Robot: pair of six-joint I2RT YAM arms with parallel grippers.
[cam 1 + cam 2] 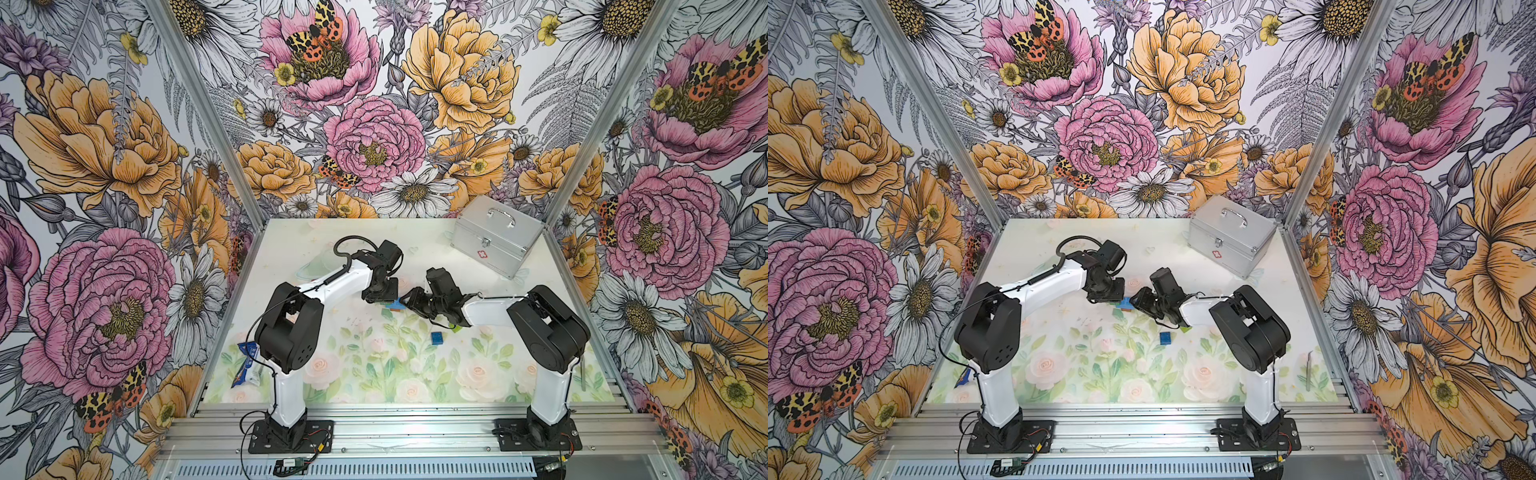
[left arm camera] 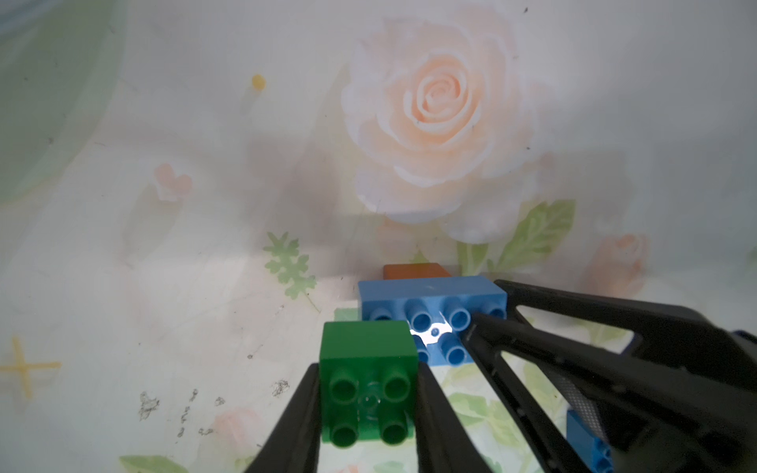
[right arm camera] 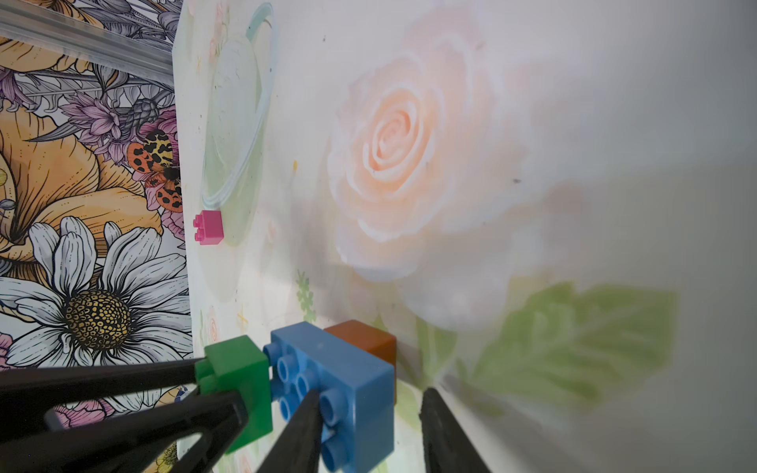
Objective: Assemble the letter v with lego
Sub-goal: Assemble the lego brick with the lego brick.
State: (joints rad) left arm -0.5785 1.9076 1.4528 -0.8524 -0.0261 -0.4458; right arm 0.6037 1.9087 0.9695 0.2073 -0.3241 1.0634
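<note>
Pinched in the left tool [image 2: 367, 370], the dark green brick [image 2: 368, 352] sits against the studs of the light blue brick [image 2: 430, 295] near the centre of the desk [image 1: 332, 374]. The right tool [image 3: 370, 395] stands spread astride that bar, one finger on its studs, the other just clear. The dark blue brick [image 1: 436, 337] lies at four o'clock from them.

Your orange brick [image 2: 415, 271] is mostly hidden behind the light blue brick [image 2: 430, 303]; your right arm [image 1: 490, 309] nearly covers the lime brick [image 1: 457, 329].
</note>
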